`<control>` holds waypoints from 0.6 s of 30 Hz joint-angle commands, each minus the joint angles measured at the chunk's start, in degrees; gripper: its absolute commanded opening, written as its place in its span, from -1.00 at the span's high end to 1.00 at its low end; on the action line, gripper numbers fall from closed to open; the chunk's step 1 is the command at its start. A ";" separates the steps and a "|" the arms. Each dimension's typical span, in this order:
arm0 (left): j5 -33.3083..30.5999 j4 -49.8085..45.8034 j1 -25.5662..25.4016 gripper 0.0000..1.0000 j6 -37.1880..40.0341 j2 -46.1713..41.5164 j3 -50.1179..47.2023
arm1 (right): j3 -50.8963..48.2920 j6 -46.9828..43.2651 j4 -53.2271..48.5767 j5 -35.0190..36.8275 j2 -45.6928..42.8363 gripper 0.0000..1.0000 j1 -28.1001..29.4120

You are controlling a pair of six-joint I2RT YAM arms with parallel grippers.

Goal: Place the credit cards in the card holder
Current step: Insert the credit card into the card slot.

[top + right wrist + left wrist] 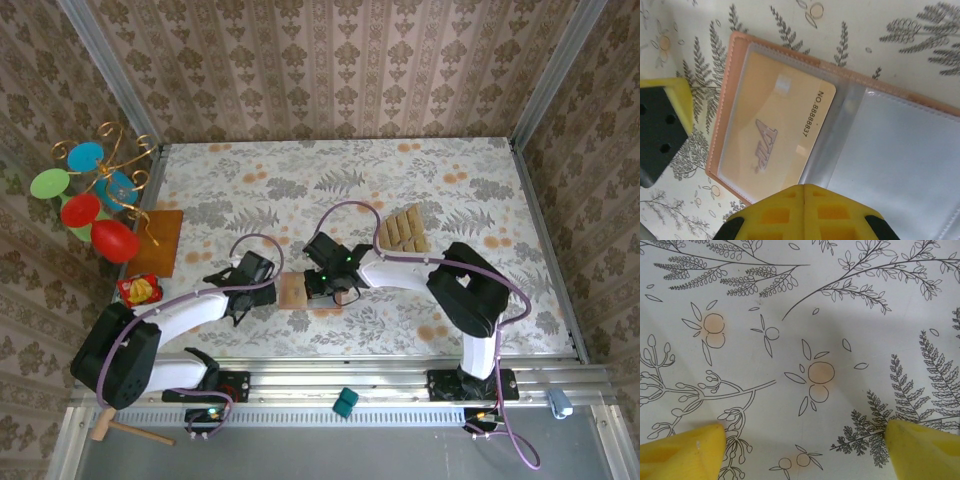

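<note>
Your card holder (293,291) lies open and flat in the near middle of the table (480,200), tan inner face up. One credit card (775,125), printed NO. 8888887, sits under a clear pocket on one half. The other credit cards (402,230) lie in a row farther back and to the right, well apart from the holder.

Your right gripper (745,145) is at the holder's middle. Its jaws are closed, with both yellow fingers together over the holder. Your left gripper (800,450) sits just left of the holder, jaws wide apart above bare floral cloth.

At the left edge stands an orange-brown board (160,240).
</note>
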 commanded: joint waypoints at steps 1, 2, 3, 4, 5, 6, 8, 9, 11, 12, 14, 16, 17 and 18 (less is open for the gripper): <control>1.62 0.41 -0.44 -0.68 -0.43 1.77 -0.52 | -1.31 -0.08 0.04 -0.13 1.48 1.00 0.19; 1.66 0.57 -0.67 -0.68 -0.37 1.90 -0.43 | -1.86 -0.18 0.16 0.28 1.41 1.00 -0.03; 1.66 0.57 -0.81 -0.68 -0.25 1.95 -0.37 | -2.42 -0.18 0.42 0.38 1.27 1.00 -0.38; 1.79 0.59 -1.01 -0.68 -0.20 2.06 -0.28 | -3.17 -0.08 0.75 0.25 1.15 1.00 -0.80; 1.87 0.64 -1.18 -0.68 -0.11 2.24 -0.13 | -3.92 -0.09 0.97 0.34 0.96 1.00 -1.18; 1.82 0.57 -1.36 -0.68 0.03 2.39 0.06 | -4.50 -0.04 1.15 0.42 0.71 1.00 -1.57; 1.72 0.65 -1.82 -0.68 0.08 2.75 0.42 | -5.87 -0.09 1.51 0.47 0.09 1.00 -2.29; 1.72 0.66 -2.04 -0.68 0.12 2.98 0.59 | -6.31 -0.15 1.52 0.51 -0.16 1.00 -2.59; 1.72 0.92 -2.60 -0.68 0.16 3.61 1.03 | -7.15 -0.31 1.64 0.64 -0.62 1.00 -3.12; 1.75 1.22 -2.86 -0.68 0.24 3.90 1.22 | -7.38 -0.46 1.57 0.72 -0.92 1.00 -3.24; 1.90 1.69 -3.26 -0.68 0.46 4.68 1.73 | -7.78 -0.88 1.04 1.04 -1.35 1.00 -3.63; 2.27 2.26 -3.62 -0.68 0.63 5.41 2.18 | -8.18 -1.22 0.81 1.03 -1.66 1.00 -4.01; 2.47 2.63 -3.75 -0.68 0.77 5.80 2.35 | -8.36 -1.40 0.73 1.15 -1.90 1.00 -4.16; 2.62 2.94 -3.99 -0.68 0.94 6.07 2.53 | -8.62 -1.50 0.72 1.11 -2.06 1.00 -4.26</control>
